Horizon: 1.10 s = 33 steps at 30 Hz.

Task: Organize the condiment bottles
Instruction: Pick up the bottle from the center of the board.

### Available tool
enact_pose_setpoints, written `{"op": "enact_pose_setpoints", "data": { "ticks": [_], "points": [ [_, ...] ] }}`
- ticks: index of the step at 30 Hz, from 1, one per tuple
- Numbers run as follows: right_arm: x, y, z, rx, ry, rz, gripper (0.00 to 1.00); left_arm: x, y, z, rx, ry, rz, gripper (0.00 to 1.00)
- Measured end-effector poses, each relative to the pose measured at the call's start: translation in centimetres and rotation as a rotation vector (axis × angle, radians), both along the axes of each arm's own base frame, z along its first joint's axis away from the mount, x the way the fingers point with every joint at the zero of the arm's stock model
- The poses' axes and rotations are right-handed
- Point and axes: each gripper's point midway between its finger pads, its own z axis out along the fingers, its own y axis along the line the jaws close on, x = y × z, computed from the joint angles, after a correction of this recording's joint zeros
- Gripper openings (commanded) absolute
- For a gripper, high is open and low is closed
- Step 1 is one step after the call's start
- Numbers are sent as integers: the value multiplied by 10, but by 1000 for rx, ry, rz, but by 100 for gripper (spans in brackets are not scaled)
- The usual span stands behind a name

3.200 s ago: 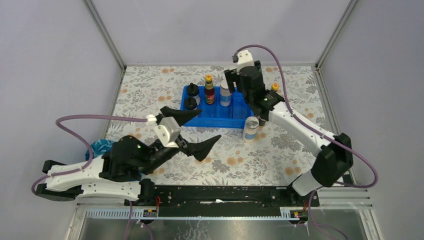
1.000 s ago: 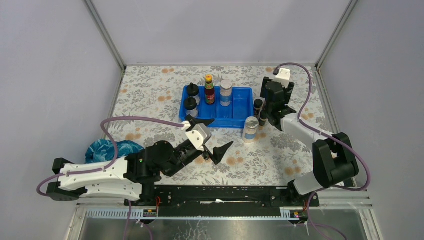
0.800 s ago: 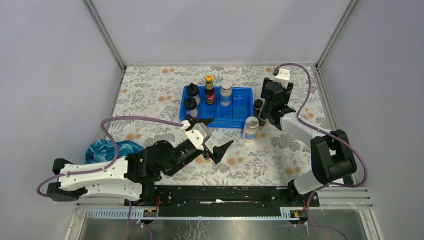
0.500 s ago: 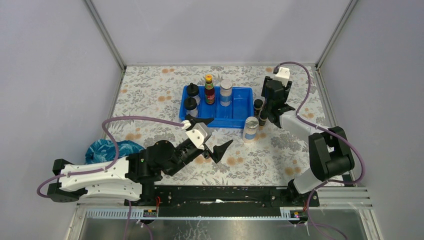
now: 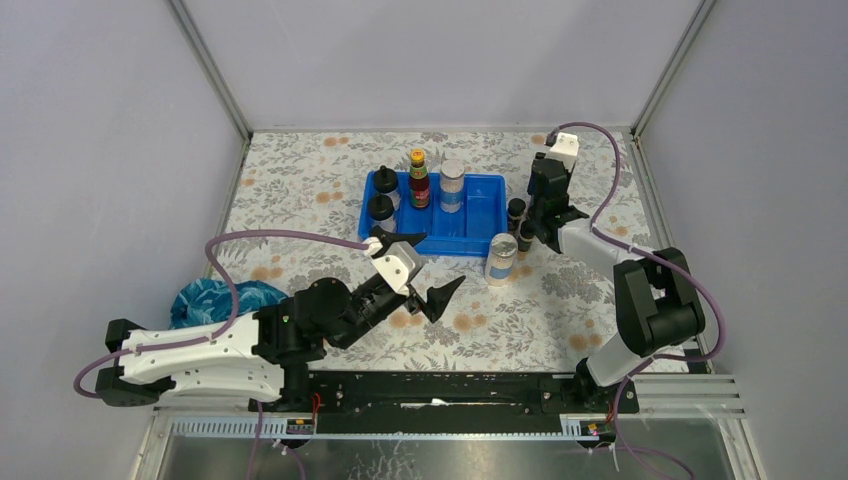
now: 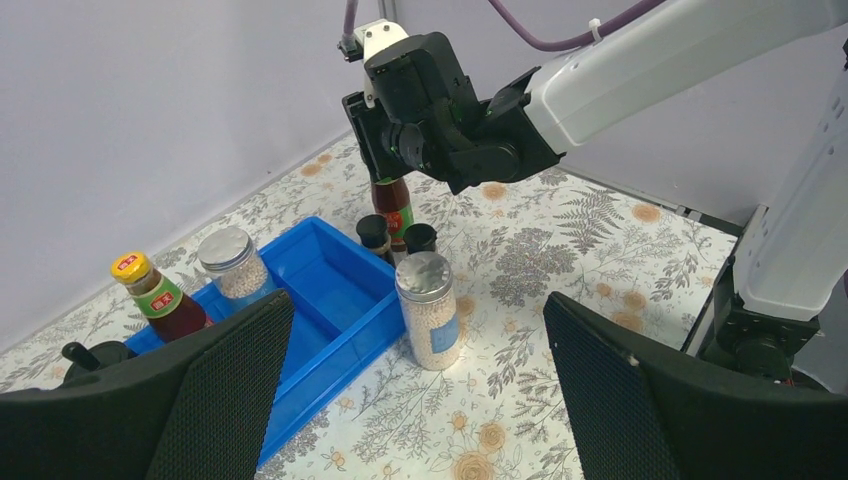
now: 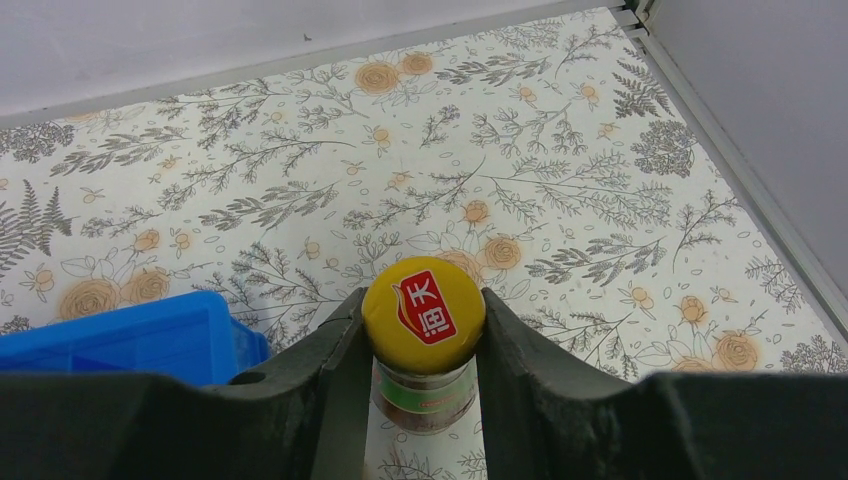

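The red-labelled bottle with the yellow cap stands outside the blue tray, off its right end, and the right claw is closed on it, one finger pressed to each side of the cap. So the step in hand looks like the pickup of this bottle, with the grip made but the lift not yet evident. The next move probably calls for a straight rise that clears the two small black-capped bottles just beside it, then a carry over the tray wall to a free spot, perhaps next to its twin. Since the hold is high on the cap, the bottle could swing if moved fast. Also in the tray are a silver-lidded jar and two black-domed bottles; a second silver-lidded jar waits on the desk at the tray's near right corner. The left claw hangs wide open over the desk, holding nothing. The right wrist view alone shows the fingers meeting the cap; from above the claw hides that bottle altogether. The left wrist view shows its red label below the claw, though the small bottles hide its base, so I cannot tell whether it is off the desk.
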Motion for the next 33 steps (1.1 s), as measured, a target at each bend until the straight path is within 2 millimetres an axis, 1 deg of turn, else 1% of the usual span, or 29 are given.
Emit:
{"op": "enact_pose_setpoints", "data": {
  "ticks": [4, 5, 6, 7, 16, 26, 33],
  "points": [
    [2, 0, 1, -1, -2, 2, 20, 0, 0, 0, -3, 0, 2, 99],
    [3, 0, 1, -1, -3, 2, 13, 0, 0, 0, -2, 0, 2, 99],
    [3, 0, 0, -1, -2, 2, 4, 0, 0, 0, -2, 0, 2, 99],
    [3, 0, 0, -1, -2, 2, 0, 1, 0, -1, -1, 0, 2, 99],
    [3, 0, 1, -2, 2, 3, 0, 0, 1, 0, -3, 0, 1, 99],
    [3, 2, 1, -11, 28, 21, 0, -1, 7, 7, -33, -5, 1, 99],
    [-1, 0, 2, -38, 56, 29, 0, -1, 10, 9, -41, -6, 2, 99]
  ]
}}
